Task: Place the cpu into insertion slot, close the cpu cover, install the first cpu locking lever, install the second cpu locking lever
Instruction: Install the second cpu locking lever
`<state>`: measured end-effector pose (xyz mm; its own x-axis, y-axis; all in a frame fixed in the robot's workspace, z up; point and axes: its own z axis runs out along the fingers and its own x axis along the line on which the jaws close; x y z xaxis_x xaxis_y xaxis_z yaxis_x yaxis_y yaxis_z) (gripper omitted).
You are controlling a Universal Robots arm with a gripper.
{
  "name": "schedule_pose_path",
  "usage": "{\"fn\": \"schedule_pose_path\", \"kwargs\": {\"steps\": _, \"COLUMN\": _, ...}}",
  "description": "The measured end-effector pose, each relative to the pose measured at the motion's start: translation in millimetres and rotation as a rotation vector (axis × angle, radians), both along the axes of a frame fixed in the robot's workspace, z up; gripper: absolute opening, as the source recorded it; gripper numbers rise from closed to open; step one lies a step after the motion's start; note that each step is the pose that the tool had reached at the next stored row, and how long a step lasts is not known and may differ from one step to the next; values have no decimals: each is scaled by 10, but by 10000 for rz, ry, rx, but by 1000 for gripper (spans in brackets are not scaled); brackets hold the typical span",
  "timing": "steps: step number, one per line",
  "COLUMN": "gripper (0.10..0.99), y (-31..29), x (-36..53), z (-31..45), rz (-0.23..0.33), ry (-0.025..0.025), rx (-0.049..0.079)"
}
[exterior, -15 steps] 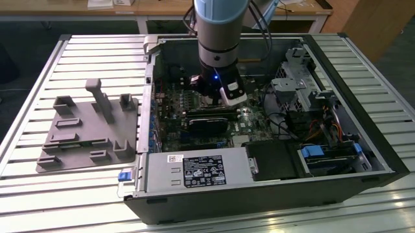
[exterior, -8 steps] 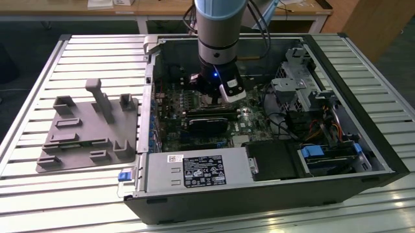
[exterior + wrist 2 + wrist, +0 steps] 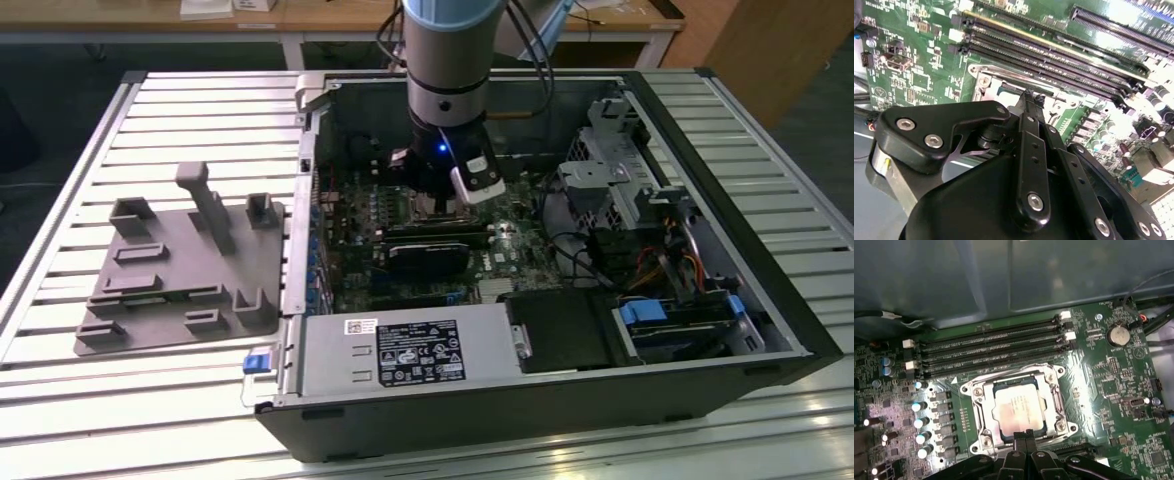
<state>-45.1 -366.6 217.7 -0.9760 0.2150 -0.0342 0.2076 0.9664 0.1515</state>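
The cpu, a silvery-beige square chip, lies flat in the insertion slot on the green board. The cpu cover, a silvery frame with a square window, lies down flat around the chip. A thin wire lever runs along the socket's edge on the memory-slot side. My gripper is shut, its black fingertips pressed together at the socket's edge with nothing visible between them. In the second wrist view the gripper points down at the silvery socket frame. In the exterior view the gripper reaches into the open computer case.
Long black memory slots lie beside the socket, a row of capacitors on another side, and a coin battery nearby. In the case are a power supply, a drive cage and cables. A grey fixture stands on the table at the exterior view's left.
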Motion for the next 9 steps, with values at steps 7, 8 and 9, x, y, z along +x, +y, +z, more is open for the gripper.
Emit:
{"fn": "schedule_pose_path", "kwargs": {"steps": 7, "gripper": 102, "y": 70, "x": 11, "z": -5, "rz": 41, "ry": 33, "rx": -56}}
{"fn": "schedule_pose_path", "kwargs": {"steps": 8, "gripper": 102, "y": 77, "x": 14, "z": -7, "rz": 44, "ry": 49, "rx": -99}}
{"fn": "schedule_pose_path", "kwargs": {"steps": 9, "gripper": 102, "y": 84, "x": 18, "z": -7, "rz": 46, "ry": 70, "rx": -154}}
